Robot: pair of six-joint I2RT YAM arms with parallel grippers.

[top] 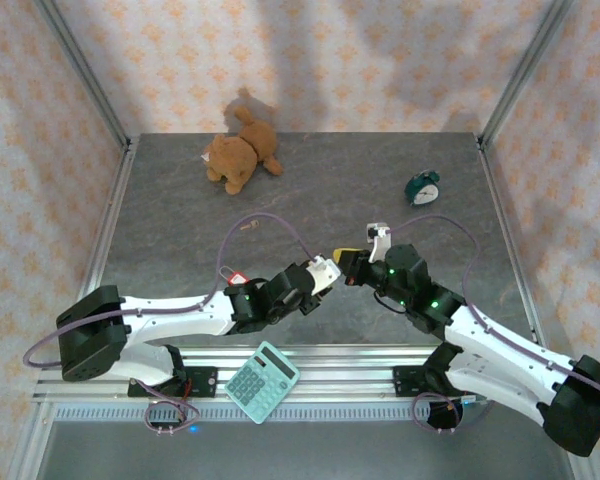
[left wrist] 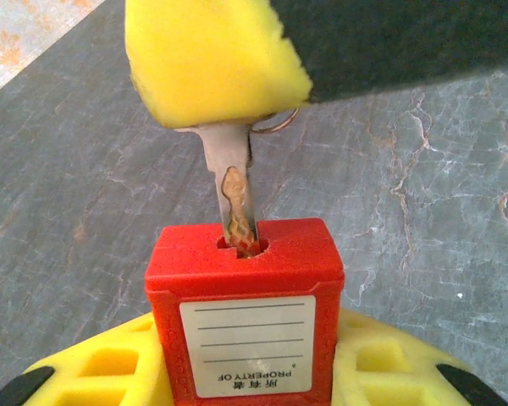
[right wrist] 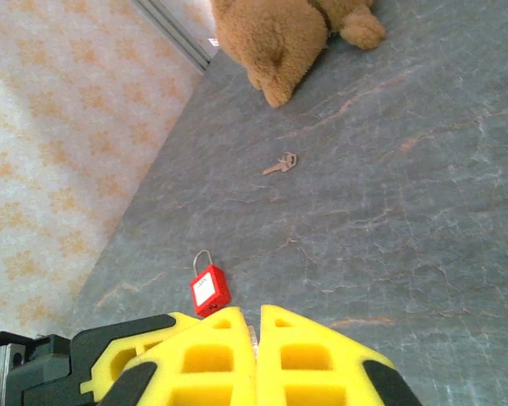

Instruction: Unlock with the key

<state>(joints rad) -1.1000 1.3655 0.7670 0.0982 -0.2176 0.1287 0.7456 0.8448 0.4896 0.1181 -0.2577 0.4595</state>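
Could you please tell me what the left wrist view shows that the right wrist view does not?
Left wrist view: the key's tip at the mouth of the keyhole of a red padlock. Right wrist view: a teddy bear, a loose key and a second padlock lying on the table. Both: the grey table and the right gripper, shut on the key.

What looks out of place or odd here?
A teal calculator lies askew on the metal rails between the arm bases, off the grey table. A loose key lies alone on that table, short of the teddy bear.
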